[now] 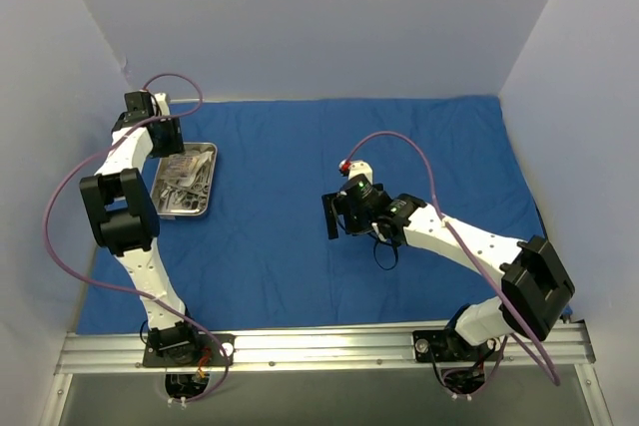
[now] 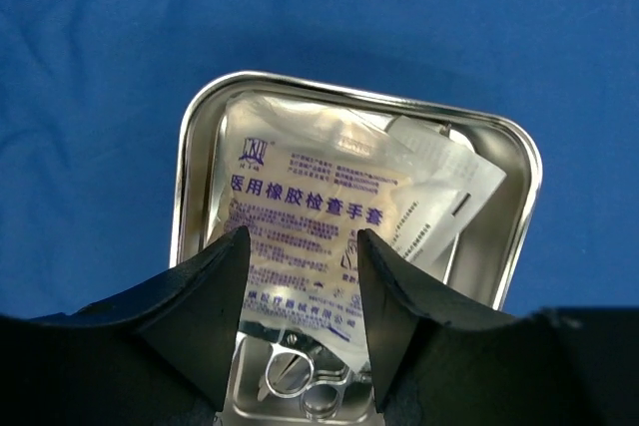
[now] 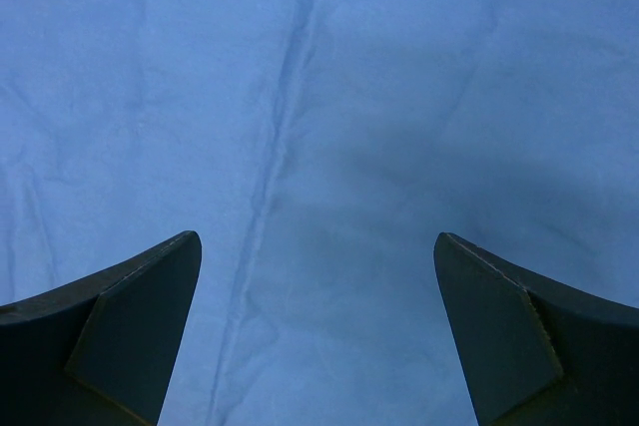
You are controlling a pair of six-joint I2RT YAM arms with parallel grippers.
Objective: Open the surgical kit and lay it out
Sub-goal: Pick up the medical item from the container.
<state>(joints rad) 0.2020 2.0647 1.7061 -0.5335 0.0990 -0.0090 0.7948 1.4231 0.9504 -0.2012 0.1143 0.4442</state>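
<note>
The blue cloth (image 1: 399, 147) lies spread flat over the table, with faint creases showing in the right wrist view. Toward its left side sits the steel tray (image 1: 213, 179), a small rectangle with rounded corners, and the rest of the kit lies inside it. The largest item in it is a clear glove packet (image 2: 300, 177) printed with blue Chinese characters. A second packet (image 2: 449, 182), white, is tucked partly beneath it at the tray's right side. Nearest the left wrist camera, the silver ring handles of the clamps (image 2: 310, 386) show just under the glove packet's lower edge. The left gripper (image 2: 301, 236) hangs over the tray with its fingers (image 2: 235, 286) partway apart and the printed face of the glove packet between them. The tips are low over the plastic, but I cannot tell whether they touch or pinch it. The right gripper (image 3: 315, 241) hovers over bare cloth near the middle, well apart from the tray, its fingers (image 3: 150, 316) spread wide and holding nothing.
</note>
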